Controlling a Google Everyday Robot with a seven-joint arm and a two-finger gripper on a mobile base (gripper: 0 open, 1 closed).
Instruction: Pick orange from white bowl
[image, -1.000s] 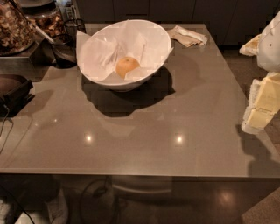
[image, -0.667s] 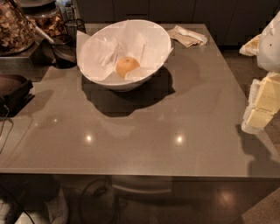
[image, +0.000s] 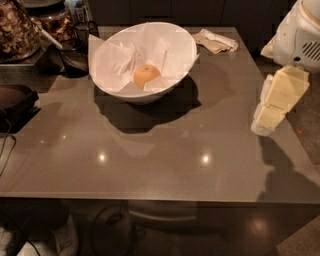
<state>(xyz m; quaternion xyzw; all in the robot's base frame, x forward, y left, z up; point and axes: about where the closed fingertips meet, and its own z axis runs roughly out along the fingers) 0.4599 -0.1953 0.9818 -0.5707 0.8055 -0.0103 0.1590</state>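
Note:
The orange (image: 146, 76) is a small yellow-orange fruit lying in the middle of the white bowl (image: 176, 42), on crumpled white paper lining. The bowl stands at the back of the grey table (image: 160, 165), left of centre. My gripper (image: 264, 124) hangs at the right side of the table, over its right edge, pointing down. It is far to the right of the bowl and well apart from it. Nothing shows in it.
A crumpled paper napkin (image: 216, 41) lies at the back right of the table. Dark containers and a jar of dried food (image: 17, 30) stand on the left counter, with a black pan (image: 70, 57) beside the bowl. A dark object (image: 15, 105) and cable lie at the left edge.
My arm and gripper have moved left and slightly up, coming in over the table's right edge. The bowl and orange have not moved.

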